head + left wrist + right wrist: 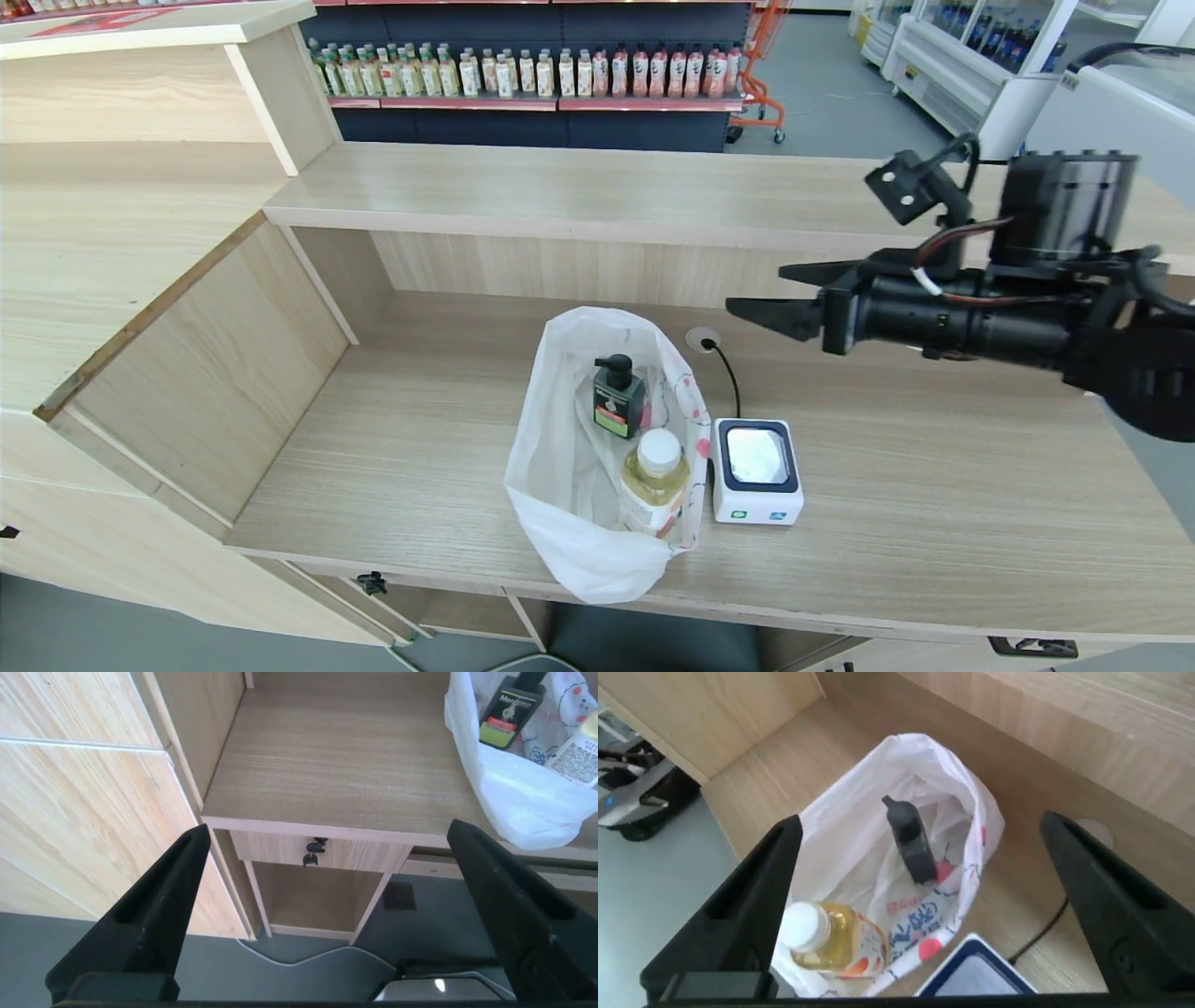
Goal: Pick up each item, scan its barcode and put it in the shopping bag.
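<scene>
Where bag [558, 457] gapes, pump bottle [618, 399] stands upright — seemingly.

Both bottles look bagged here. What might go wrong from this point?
The bag sits close to the front edge of the counter; a nudge might slide it off. The open right end effector hangs above the cable of the scanner; dropping lower may snag it.

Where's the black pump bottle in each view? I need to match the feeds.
Head view: the pump bottle stands in the bag, behind the yellow bottle.
Left wrist view: pump bottle in the bag's open mouth, next to the yellow bottle.
Right wrist view: pump bottle mid-bag, beyond the yellow bottle.
Shared landmark: the white bag.
</scene>
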Robot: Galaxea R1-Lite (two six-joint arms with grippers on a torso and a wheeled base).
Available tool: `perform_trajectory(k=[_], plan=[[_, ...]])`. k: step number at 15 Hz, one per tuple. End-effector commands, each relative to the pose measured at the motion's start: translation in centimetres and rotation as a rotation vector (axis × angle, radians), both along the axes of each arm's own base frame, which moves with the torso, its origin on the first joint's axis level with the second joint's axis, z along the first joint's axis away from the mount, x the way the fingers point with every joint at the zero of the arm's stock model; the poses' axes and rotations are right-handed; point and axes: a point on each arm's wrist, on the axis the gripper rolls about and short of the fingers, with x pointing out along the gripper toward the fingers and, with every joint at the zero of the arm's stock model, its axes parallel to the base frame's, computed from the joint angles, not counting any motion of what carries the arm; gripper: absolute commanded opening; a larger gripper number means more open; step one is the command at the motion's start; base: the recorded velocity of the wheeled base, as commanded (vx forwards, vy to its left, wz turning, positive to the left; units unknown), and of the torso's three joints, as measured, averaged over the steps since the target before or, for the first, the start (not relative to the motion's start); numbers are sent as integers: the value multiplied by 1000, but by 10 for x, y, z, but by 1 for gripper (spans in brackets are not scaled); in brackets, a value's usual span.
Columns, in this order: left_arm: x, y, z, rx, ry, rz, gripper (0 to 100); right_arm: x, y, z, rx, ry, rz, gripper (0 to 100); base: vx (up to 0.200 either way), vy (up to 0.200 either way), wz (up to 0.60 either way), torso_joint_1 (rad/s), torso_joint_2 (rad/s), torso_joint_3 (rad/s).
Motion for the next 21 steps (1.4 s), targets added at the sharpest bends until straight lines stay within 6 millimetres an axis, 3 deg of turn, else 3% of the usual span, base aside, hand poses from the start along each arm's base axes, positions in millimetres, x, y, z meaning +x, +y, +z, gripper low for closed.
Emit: perform_trajectory(k=[1,4,6,9,13,16,21], plan=[[0,0,0,0,0,0,100,-60,-50,13,-19,-38,-141,100,0,0,0,0,0,0],[0,0,0,0,0,0,100,-105,-91,-12,-94,-17,-406,100,0,0,0,0,0,0],[0,0,0,0,0,0,100,-144,-108,-30,-103,0,-525,100,0,0,0,0,0,0],[0,0,0,0,0,0,100,-214,-110,-77,-101,-2,-568,100,0,0,0,0,0,0],[0,0,0,0,0,0,100,-276,-107,-128,-104,0,-582,100,0,0,0,0,0,0],[0,0,0,0,0,0,100,-301,-108,-156,-96,-49,-658,100,0,0,0,0,0,0],[0,0,0,0,0,0,100,-314,-108,-169,-27,-74,-674,100,0,0,0,0,0,0]])
